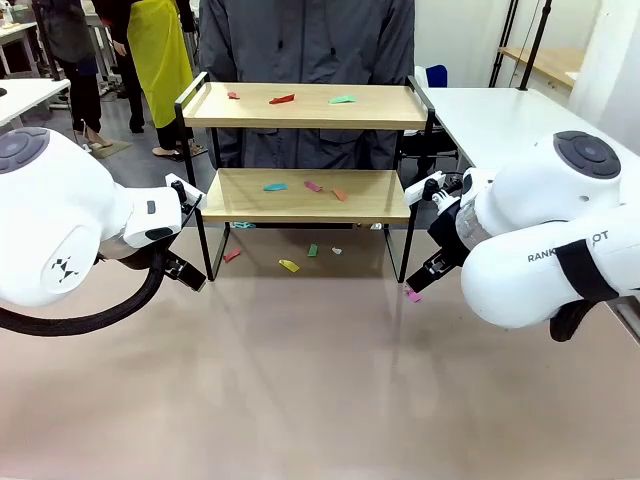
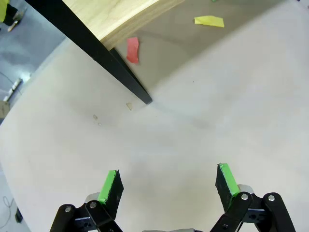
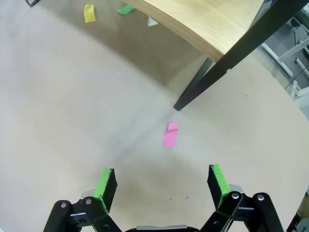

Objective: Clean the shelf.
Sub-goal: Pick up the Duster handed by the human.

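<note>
The shelf [image 1: 300, 106] stands at the far middle of the table: two light wooden boards on a black frame. Red and green paper scraps [image 1: 282, 99] lie on its top board, and teal, pink and orange ones [image 1: 313, 186] on the lower board. More scraps lie on the table under it. My left gripper [image 1: 188, 272] hangs open by the shelf's left front leg [image 2: 96, 48], with nothing between its fingers [image 2: 169, 186]; a red scrap [image 2: 132, 50] lies beyond that leg. My right gripper [image 1: 432, 272] is open and bare [image 3: 161, 186], just short of a pink scrap [image 3: 170, 134] beside the right front leg [image 3: 217, 72].
A person in a dark grey jacket [image 1: 300, 40] stands right behind the shelf. Yellow [image 1: 288, 265], green [image 1: 312, 250] and white scraps lie on the table beneath the lower board. White tables [image 1: 500, 120] stand at the back right and far left. The near tabletop [image 1: 320, 400] is bare.
</note>
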{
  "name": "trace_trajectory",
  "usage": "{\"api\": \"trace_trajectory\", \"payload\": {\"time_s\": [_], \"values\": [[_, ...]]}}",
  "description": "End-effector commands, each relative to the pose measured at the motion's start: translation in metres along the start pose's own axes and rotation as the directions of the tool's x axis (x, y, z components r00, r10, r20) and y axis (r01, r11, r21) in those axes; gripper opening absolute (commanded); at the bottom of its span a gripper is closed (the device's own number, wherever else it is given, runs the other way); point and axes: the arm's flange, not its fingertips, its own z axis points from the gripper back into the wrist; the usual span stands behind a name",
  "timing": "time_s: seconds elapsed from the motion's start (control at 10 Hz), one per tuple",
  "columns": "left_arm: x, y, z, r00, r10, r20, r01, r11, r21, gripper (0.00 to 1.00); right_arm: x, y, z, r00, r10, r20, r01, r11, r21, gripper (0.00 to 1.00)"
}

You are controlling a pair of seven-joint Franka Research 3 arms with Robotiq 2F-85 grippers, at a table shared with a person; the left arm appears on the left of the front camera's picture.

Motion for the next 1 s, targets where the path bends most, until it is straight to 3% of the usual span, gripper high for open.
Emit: {"api": "trace_trajectory", "payload": {"time_s": [0.0,0.4,0.7,0.9], "values": [[0.000,0.001,0.000,1.000,0.001,0.000,-0.001,1.000,0.000,1.00,0.000,0.000,0.000,1.000,-0.001,0.000,0.001,1.000,0.000,1.00],[0.000,0.000,0.000,1.000,0.000,0.000,0.000,1.000,0.000,1.00,0.000,0.000,0.000,1.000,0.000,0.000,0.000,1.000,0.000,1.00],[0.035,0.025,0.076,0.994,-0.042,0.100,0.047,0.998,-0.051,1.00,0.037,-0.032,0.069,0.989,-0.029,0.146,0.027,0.999,0.018,1.00],[0.041,0.054,0.114,0.990,-0.075,0.120,0.095,0.981,-0.171,1.00,0.038,-0.058,0.101,0.975,-0.054,0.217,0.039,0.997,0.073,1.00]]}}
